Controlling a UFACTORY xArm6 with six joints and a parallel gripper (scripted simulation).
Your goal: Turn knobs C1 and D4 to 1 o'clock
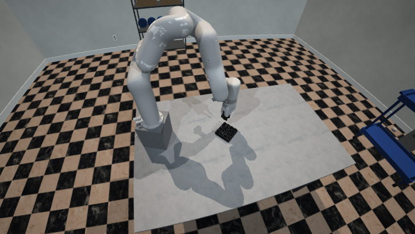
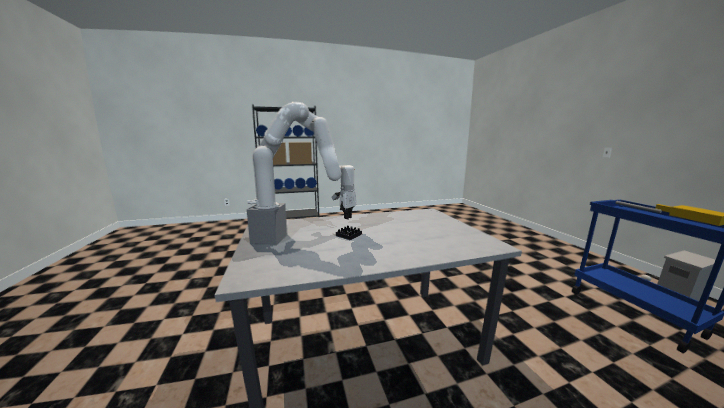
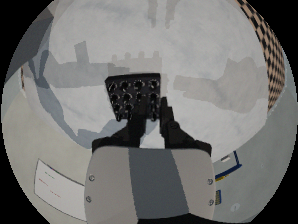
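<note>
The black knob box (image 1: 226,132) (image 2: 348,233) (image 3: 133,78) stands flat on the table, its rows of black knobs facing up. My gripper (image 1: 225,118) (image 2: 348,217) (image 3: 153,104) points down above the box's far side in the top view, clear of the knobs. Its black fingers stand a little apart with nothing between them. In the wrist view the left finger covers part of the box and some knobs. The printed names, the socket and the directions of the white lines on C1 and D4 are too small or hidden to read.
The light grey table (image 1: 290,131) (image 2: 430,243) carries the box and, at its left, the arm's grey base block (image 1: 153,135) (image 2: 265,225). Arm shadows fall around the box. A shelf rack (image 2: 316,152) and a blue cart (image 1: 386,151) (image 2: 643,296) stand away from the table.
</note>
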